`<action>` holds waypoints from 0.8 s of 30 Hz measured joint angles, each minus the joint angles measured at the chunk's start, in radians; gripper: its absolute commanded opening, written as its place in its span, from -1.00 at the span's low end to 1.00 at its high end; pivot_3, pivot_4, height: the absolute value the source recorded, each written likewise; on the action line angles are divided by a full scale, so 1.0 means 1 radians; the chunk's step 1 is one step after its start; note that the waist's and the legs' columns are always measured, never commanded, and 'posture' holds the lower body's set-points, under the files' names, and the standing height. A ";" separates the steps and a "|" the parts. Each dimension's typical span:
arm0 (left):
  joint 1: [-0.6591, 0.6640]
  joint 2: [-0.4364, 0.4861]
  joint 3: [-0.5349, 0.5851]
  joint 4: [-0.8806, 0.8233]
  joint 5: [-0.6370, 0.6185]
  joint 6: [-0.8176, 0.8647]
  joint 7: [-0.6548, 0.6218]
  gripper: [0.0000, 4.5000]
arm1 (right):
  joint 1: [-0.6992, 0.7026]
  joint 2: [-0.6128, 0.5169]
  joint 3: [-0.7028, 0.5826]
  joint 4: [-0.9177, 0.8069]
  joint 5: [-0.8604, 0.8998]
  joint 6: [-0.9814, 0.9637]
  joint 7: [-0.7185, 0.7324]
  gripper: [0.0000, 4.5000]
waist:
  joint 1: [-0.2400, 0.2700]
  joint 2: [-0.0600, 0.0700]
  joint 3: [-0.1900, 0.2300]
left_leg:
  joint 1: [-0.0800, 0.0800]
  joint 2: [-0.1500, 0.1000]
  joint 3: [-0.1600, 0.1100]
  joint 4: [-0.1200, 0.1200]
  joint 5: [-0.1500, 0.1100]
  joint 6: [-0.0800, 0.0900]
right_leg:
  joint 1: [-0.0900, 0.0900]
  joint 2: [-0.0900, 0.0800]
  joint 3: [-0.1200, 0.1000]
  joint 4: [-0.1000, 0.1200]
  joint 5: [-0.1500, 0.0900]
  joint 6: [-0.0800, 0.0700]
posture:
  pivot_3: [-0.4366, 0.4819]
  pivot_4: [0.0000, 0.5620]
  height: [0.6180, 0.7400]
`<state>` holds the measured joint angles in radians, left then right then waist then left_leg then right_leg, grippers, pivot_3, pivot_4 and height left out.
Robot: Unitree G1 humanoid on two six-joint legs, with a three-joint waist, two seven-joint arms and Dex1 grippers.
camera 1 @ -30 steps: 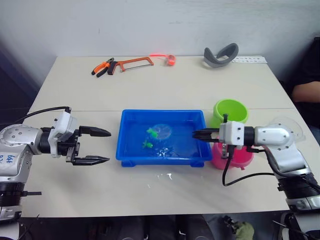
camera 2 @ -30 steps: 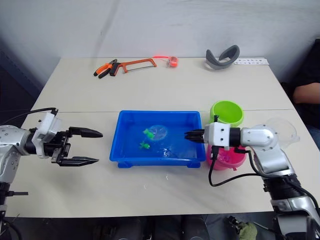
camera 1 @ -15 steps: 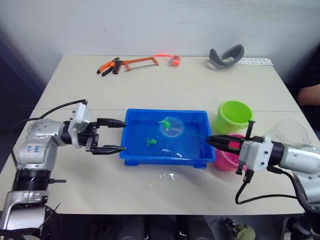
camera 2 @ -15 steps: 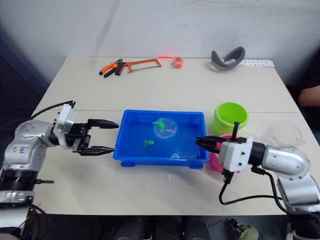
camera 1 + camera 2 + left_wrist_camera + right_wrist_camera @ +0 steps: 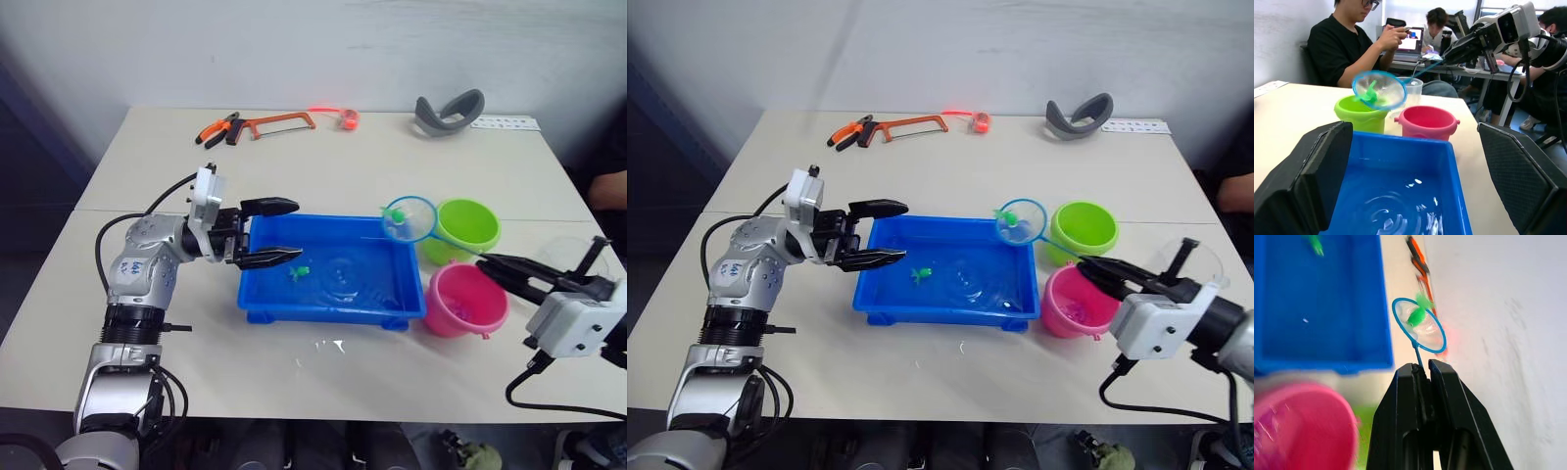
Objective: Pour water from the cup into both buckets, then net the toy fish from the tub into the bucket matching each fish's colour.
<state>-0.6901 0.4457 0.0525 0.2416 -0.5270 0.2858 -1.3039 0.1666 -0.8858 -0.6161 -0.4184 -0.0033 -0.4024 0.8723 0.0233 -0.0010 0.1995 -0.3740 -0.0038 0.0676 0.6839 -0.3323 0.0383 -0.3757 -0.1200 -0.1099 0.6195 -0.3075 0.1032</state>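
Observation:
The blue tub (image 5: 323, 315) holds water and a green toy fish (image 5: 299, 271). My right gripper (image 5: 487, 262) is shut on the thin handle of the net (image 5: 409, 217). The net hangs in the air over the tub's far right corner, beside the green bucket (image 5: 468, 227), with a green fish (image 5: 1417, 316) in its mesh. The pink bucket (image 5: 465, 299) stands in front of the green one. The clear cup (image 5: 573, 257) is at the far right. My left gripper (image 5: 298, 228) is open over the tub's left end, holding nothing.
A hacksaw (image 5: 265, 124), orange pliers (image 5: 211, 132), a small red ring (image 5: 345, 119) and a grey curved band (image 5: 448, 108) lie along the table's far edge. Water drops (image 5: 328, 345) sit in front of the tub. A person (image 5: 612, 181) sits at the right edge.
The net has risen out of the water with a green fish and swung right, up to the green bucket. My left gripper has moved right, over the tub's left end. The camera shifted.

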 measured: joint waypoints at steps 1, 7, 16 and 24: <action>0.000 -0.022 -0.012 -0.008 0.000 0.010 0.011 0.98 | -0.010 -0.038 -0.022 0.067 -0.038 -0.041 -0.014 -1.00 | 0.000 0.000 0.000 | 0.001 0.000 0.001 0.000 0.000 0.000 | 0.000 0.000 0.001 0.000 0.000 0.000 | -0.05 -0.47 1.00; 0.011 -0.062 -0.038 -0.038 0.001 0.018 0.030 0.98 | -0.071 -0.135 -0.022 0.314 -0.197 -0.155 -0.109 -1.00 | -0.001 0.000 0.000 | 0.001 0.001 0.001 -0.001 0.001 -0.001 | 0.000 0.002 0.003 -0.001 0.000 0.000 | -0.05 -0.47 1.00; 0.032 -0.091 -0.053 -0.030 0.010 -0.016 0.048 0.98 | -0.109 -0.269 0.079 0.465 -0.446 -0.349 -0.280 -1.00 | 0.000 0.000 0.000 | 0.001 0.001 0.001 -0.001 0.001 -0.002 | 0.000 0.002 0.003 -0.001 0.000 0.000 | -0.05 -0.47 1.00; 0.032 -0.116 -0.058 -0.011 0.018 -0.048 0.045 0.98 | -0.110 -0.369 0.094 0.544 -0.745 -0.464 -0.544 -1.00 | -0.002 0.000 0.000 | 0.001 0.001 0.001 -0.001 0.001 -0.002 | 0.000 0.002 0.003 -0.001 0.000 0.000 | -0.05 -0.47 1.00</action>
<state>-0.6582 0.3299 -0.0056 0.2310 -0.5091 0.2373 -1.2590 0.0570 -1.2551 -0.5226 0.1257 -0.7486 -0.8662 0.3282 0.0218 -0.0013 0.1999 -0.3733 -0.0024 0.0687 0.6828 -0.3312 0.0364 -0.3758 -0.1178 -0.1067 0.6181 -0.3075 0.1031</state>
